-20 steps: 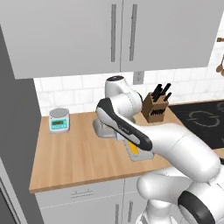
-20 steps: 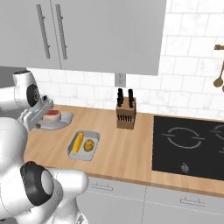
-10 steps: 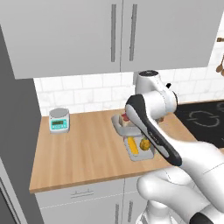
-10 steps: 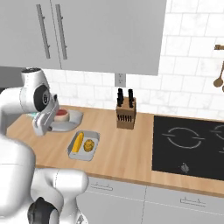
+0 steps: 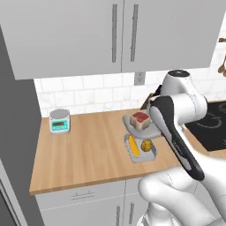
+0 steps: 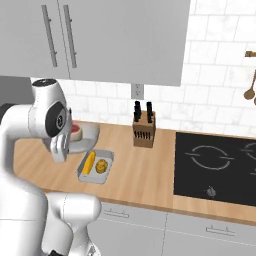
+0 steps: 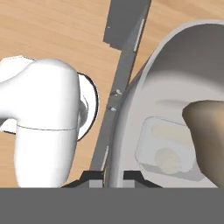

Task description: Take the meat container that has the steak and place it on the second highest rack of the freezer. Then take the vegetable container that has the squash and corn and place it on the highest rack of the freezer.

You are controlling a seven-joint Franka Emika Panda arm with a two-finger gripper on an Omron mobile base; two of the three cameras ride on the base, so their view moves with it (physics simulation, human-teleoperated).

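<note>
Two containers are in play: the meat container (image 5: 142, 125), a shallow pale grey tray carrying the steak (image 5: 140, 118), sits at centre frame in the left base view, raised just above the table (image 5: 84, 150), and the vegetable container (image 5: 140, 147) rests on the table directly below it, holding the corn (image 5: 133, 145) and the squash (image 5: 147, 144). The hand (image 7: 113, 175) is clamped on the thin rim of the meat container, its two tips at the bottom centre of the hand view pressed to either side of the wall. The grip on one edge is the main risk: the tray hangs off-centre, so a fast swing toward the freezer (image 5: 13, 145) at the left edge could tilt it and slide the steak out. The steak is a small red slab with a pale fat border.
</note>
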